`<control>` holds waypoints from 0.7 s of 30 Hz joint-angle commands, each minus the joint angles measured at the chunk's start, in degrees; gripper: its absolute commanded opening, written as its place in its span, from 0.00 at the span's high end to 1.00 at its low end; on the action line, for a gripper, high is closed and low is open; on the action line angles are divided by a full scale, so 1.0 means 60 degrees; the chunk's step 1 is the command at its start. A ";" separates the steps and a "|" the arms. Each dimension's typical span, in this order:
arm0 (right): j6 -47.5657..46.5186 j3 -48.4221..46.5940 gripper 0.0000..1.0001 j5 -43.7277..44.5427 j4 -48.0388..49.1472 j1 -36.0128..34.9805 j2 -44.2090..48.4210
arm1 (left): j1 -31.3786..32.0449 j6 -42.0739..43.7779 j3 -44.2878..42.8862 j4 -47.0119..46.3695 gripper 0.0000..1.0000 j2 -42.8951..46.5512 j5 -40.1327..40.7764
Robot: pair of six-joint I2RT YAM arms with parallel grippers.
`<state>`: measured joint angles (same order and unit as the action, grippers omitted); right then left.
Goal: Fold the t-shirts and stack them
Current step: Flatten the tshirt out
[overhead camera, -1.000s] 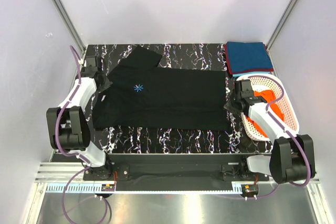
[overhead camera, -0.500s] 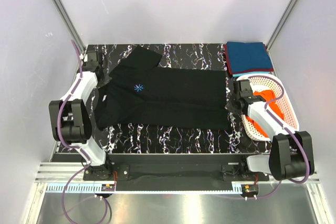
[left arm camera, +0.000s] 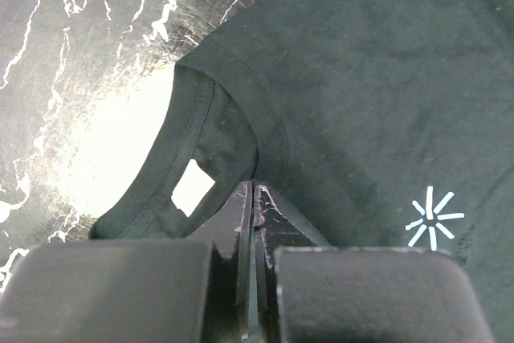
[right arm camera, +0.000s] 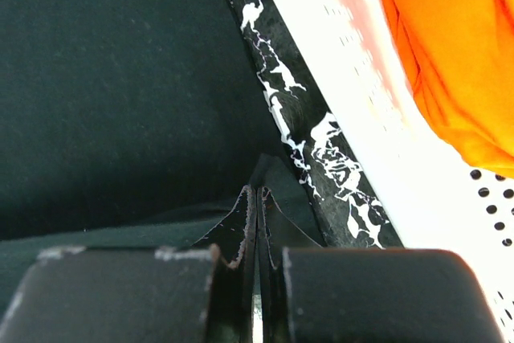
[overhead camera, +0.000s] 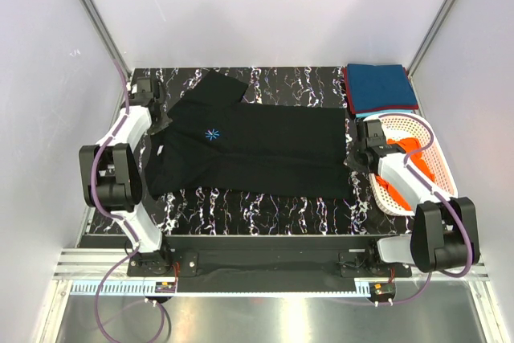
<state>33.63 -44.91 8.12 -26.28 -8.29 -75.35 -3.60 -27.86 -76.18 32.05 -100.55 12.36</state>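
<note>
Left fingers (left arm camera: 238, 216) pressed together, pinching the collar rim of the black t-shirt (overhead camera: 257, 150) at the neck opening. Right fingers (right arm camera: 239, 224) likewise pressed together, gripping a corner of the same shirt's hem, just beside the white basket (overhead camera: 438, 168). The black t-shirt lies spread flat across the table (overhead camera: 265, 206), collar toward the left arm and hem toward the right.

A white neck tag (left arm camera: 193, 186) shows inside the collar, too washed out to read. A pale blue starburst print (left arm camera: 431, 218) marks the chest.

The teal-blue t-shirt (overhead camera: 381, 86) lies folded at the far right corner on the dark red t-shirt (overhead camera: 350, 95). The orange t-shirt (overhead camera: 416, 158) lies in the basket.
</note>
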 commanded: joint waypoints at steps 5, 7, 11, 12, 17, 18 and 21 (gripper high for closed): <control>-0.0345 -0.0748 0.99 0.0375 0.0308 0.0005 -0.0434 | -0.0016 0.0292 -0.0428 -0.0069 1.00 -0.0145 0.0884; -0.0331 -0.0821 0.98 0.0375 0.0337 0.0006 -0.0682 | 0.0028 0.0351 -0.0501 -0.0054 1.00 -0.0204 0.1001; -0.0419 -0.1171 0.91 0.0186 0.0338 0.0005 -0.1049 | 0.0042 0.0322 -0.0779 -0.0083 1.00 -0.0336 0.0507; -0.0491 -0.1246 0.88 0.0127 0.0323 0.0005 -0.1064 | 0.0028 0.0496 -0.0881 -0.0127 1.00 -0.0394 0.0126; -0.0667 -0.1451 0.63 -0.0722 0.0089 -0.0009 -0.0305 | 0.0247 0.1111 -0.1512 -0.0186 0.70 -0.0293 -0.1682; -0.0682 -0.1437 0.61 -0.0854 0.0074 -0.0009 -0.0114 | 0.0378 0.1243 -0.1468 -0.0157 0.51 -0.0103 -0.1375; -0.0814 -0.1276 0.55 -0.1571 -0.0029 -0.0053 0.0546 | 0.0409 0.1361 -0.0986 -0.0171 0.42 0.0731 -0.0889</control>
<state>30.50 -51.03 3.53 -26.41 -8.29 -76.62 -1.76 -22.17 -82.35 32.60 -102.30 6.63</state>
